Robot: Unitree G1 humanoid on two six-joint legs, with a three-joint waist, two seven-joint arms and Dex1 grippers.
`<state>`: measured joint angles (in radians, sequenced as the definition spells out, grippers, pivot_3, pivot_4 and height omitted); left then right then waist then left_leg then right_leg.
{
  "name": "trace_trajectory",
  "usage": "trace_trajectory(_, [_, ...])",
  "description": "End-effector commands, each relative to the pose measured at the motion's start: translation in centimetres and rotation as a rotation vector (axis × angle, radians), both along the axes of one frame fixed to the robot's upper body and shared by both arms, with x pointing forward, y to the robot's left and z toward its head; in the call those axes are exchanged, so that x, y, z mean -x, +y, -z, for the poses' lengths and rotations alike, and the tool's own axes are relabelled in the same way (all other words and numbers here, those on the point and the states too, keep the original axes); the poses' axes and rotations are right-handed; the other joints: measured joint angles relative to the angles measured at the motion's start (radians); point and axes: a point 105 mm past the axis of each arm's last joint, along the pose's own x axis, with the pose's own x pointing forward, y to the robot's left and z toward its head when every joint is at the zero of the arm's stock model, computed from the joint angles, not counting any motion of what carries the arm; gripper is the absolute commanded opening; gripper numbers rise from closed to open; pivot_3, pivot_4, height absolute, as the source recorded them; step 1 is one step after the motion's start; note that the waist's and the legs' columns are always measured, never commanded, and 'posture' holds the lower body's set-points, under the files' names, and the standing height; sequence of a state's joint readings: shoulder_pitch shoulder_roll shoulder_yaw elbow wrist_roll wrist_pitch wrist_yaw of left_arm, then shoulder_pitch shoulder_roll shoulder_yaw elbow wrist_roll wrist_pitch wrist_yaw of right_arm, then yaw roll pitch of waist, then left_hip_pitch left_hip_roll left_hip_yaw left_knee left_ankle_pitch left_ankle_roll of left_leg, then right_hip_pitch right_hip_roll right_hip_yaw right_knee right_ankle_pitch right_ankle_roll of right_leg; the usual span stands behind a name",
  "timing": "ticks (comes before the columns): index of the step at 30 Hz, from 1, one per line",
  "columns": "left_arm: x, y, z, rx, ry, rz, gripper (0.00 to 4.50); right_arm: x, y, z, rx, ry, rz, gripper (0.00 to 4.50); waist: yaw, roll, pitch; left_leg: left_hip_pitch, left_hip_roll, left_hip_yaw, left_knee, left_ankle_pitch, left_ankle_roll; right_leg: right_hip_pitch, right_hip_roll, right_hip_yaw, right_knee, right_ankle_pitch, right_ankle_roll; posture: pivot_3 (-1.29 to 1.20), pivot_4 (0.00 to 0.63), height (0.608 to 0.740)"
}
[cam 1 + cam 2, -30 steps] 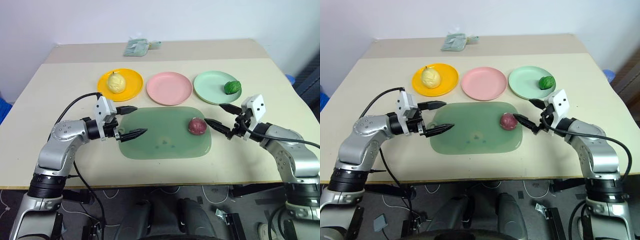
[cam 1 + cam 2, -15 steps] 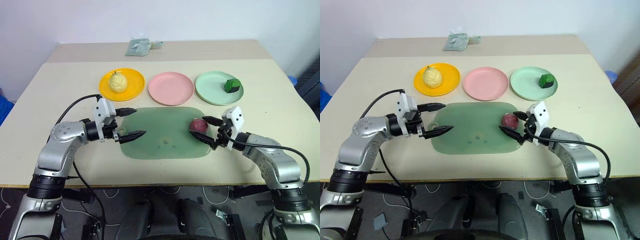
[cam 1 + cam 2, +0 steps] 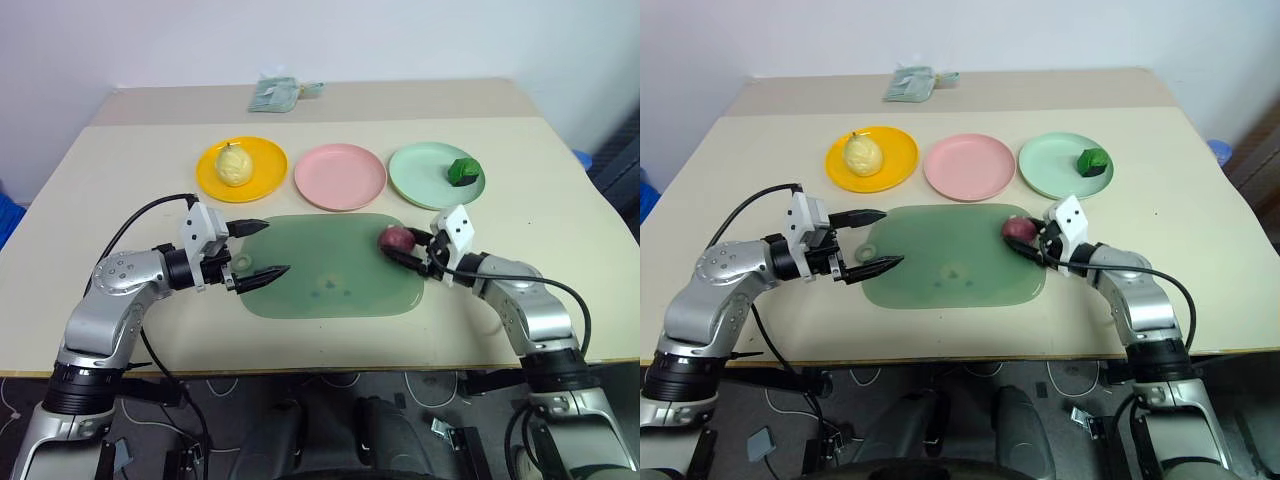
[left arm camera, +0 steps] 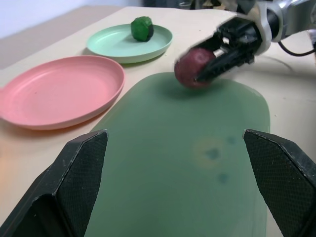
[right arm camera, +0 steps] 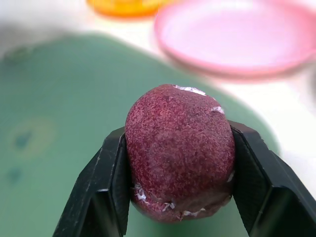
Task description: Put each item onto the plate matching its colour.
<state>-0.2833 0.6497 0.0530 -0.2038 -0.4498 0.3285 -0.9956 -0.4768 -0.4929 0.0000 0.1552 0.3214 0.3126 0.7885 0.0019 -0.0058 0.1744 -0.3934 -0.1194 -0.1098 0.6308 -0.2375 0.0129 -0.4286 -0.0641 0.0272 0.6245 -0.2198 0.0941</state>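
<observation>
Red ball [image 5: 180,150] sits between your right gripper's [image 3: 408,250] two black fingers [image 5: 101,190], one on each side, both pressed against it. So that gripper is closed on the red ball. The ball is at the right edge of the dark green mat [image 3: 330,265]; you cannot tell if it rests on the mat or is lifted a bit off it. The right arm comes in low from the right side of the table [image 3: 130,170].

Your left gripper [image 3: 258,250] is wide open and holds nothing. Its two fingers hang over the left end of the mat, well apart from each other and well apart from the red ball.

Look past the mat and you see three plates in a row. The pink plate [image 3: 340,176] is in the middle, just behind the mat, with nothing on it. It is near the red ball, a little to its left and farther back. The yellow plate [image 3: 262,178] is on the left, and the pear [image 3: 233,165] sits on it. The mint plate [image 3: 425,175] is on the right, and the green ball [image 3: 462,171] sits near its right rim.

At the far edge of the table lies a small pale green cloth [image 3: 275,92].
</observation>
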Motion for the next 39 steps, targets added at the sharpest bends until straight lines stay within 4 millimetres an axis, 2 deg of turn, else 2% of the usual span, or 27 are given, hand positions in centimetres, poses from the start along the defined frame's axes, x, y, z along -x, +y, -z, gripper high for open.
trace_trajectory(1, [0.3,0.1,-1.3,0.011,-0.045,-0.006,4.50,-2.6,1.1,-4.2,-0.047,-0.148,0.011,2.07,-0.005,0.000,0.000,0.000,0.000,0.000,0.000,0.000,0.000,0.000,0.000,0.000,0.000,0.000,0.000,0.00,0.150,0.740])
trace_trajectory(6, [0.4,0.2,-1.5,0.010,-0.056,-0.032,4.50,-7.0,3.4,-4.9,-0.047,-0.181,0.041,2.07,-0.016,0.000,0.000,0.000,0.000,0.000,-0.001,0.000,0.000,0.000,0.000,-0.001,0.000,0.000,0.000,0.00,0.150,0.740])
trace_trajectory(10, [0.7,0.6,-1.7,0.007,-0.064,-0.070,4.50,-8.6,5.1,-4.1,-0.028,-0.148,0.055,2.07,-0.019,0.000,0.000,0.000,0.000,0.000,-0.002,0.003,-0.006,0.000,0.000,0.000,0.000,0.000,0.000,0.00,0.150,0.740])
trace_trajectory(15, [0.9,1.2,-1.8,0.000,-0.080,-0.135,4.50,-9.3,6.2,-3.3,-0.003,-0.129,0.084,4.47,-0.020,0.000,0.000,0.000,0.000,0.000,-0.002,0.003,-0.006,-0.001,0.000,0.000,0.000,0.000,-0.001,0.00,0.150,0.740])
trace_trajectory(18, [0.7,1.5,-2.0,0.022,-0.088,-0.184,4.50,-9.4,6.1,-3.8,-0.002,-0.161,0.105,4.47,-0.020,0.000,0.000,0.000,0.000,0.000,-0.002,0.003,-0.006,-0.001,0.001,0.000,0.001,0.000,-0.001,0.00,0.150,0.740])
trace_trajectory(22, [-0.3,1.9,-2.5,0.060,-0.137,-0.277,4.50,-9.1,4.9,-5.4,-0.030,-0.236,0.074,4.47,-0.018,0.000,0.000,0.000,0.000,0.000,-0.002,0.003,-0.006,-0.001,0.001,0.000,0.001,0.000,-0.001,0.00,0.150,0.740])
trace_trajectory(26, [-0.5,1.8,-1.9,0.061,-0.082,-0.283,4.50,-6.9,3.3,-6.9,-0.054,-0.311,-0.027,4.47,-0.015,0.000,0.000,0.000,0.000,0.000,-0.002,0.003,-0.005,-0.001,0.001,0.000,0.001,0.000,-0.001,0.00,0.150,0.740])
trace_trajectory(29, [-0.8,1.6,-1.7,0.065,-0.068,-0.290,4.50,-3.6,2.5,-6.7,-0.030,-0.315,-0.099,4.47,-0.012,0.000,0.000,0.000,0.000,-0.001,-0.001,0.002,-0.003,0.000,0.001,0.000,0.001,0.000,-0.001,0.00,0.150,0.740])
trace_trajectory(32, [-1.2,1.3,-1.3,0.051,-0.069,-0.287,4.50,0.6,1.4,-5.5,0.007,-0.261,-0.110,4.47,-0.010,0.000,0.000,0.000,0.000,-0.002,-0.002,0.000,-0.001,-0.001,0.001,0.000,0.001,0.000,-0.001,0.00,0.150,0.740])
trace_trajectory(35, [-1.3,1.0,-1.1,0.053,-0.076,-0.276,4.50,4.1,-0.3,-3.8,0.034,-0.184,-0.046,4.47,-0.012,0.001,0.000,0.000,0.000,-0.001,-0.001,0.000,-0.001,-0.001,0.000,0.000,0.002,0.000,-0.001,0.00,0.150,0.740])
trace_trajectory(39, [-1.2,1.5,-0.7,0.056,-0.100,-0.310,4.50,7.7,-2.4,-2.0,0.045,-0.089,0.058,4.47,-0.010,0.000,0.000,0.000,0.001,0.000,-0.001,0.000,-0.002,0.000,0.000,0.000,0.002,-0.001,-0.001,0.00,0.150,0.740])
